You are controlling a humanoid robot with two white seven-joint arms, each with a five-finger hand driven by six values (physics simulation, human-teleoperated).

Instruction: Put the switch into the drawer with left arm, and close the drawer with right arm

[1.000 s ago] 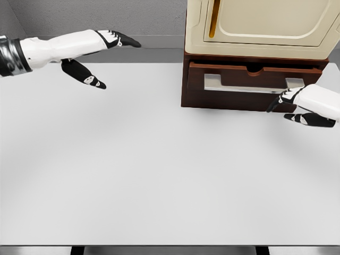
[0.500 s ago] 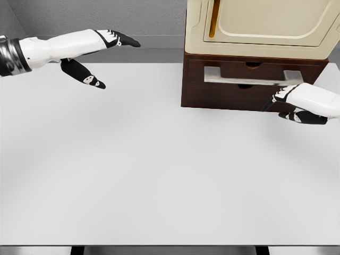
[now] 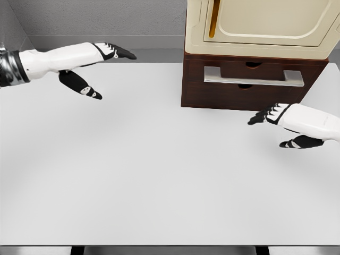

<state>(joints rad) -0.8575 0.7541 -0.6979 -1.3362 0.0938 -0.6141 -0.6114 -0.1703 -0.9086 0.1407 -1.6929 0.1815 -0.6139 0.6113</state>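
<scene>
**Drawer flush, switch not visible**

Drawer (image 3: 253, 79) sat flush in the dark wood cabinet (image 3: 239, 98) under the cream appliance (image 3: 260, 26). No switch anywhere on the white table (image 3: 159, 175); my guess was it sat inside the drawer, couldn't confirm. Right hand (image 3: 284, 119) hovered just in front of the cabinet, below the drawer, fingers loosely extended, holding nothing, not touching the front. Left hand (image 3: 98, 66) hung over the far left of the table, fingers spread, empty. Handling, judged: drawer front looked rigid, probably slid easily. Metal bar handle (image 3: 254, 77) was the obvious hold; for closing, a flat push on the panel would do.
</scene>
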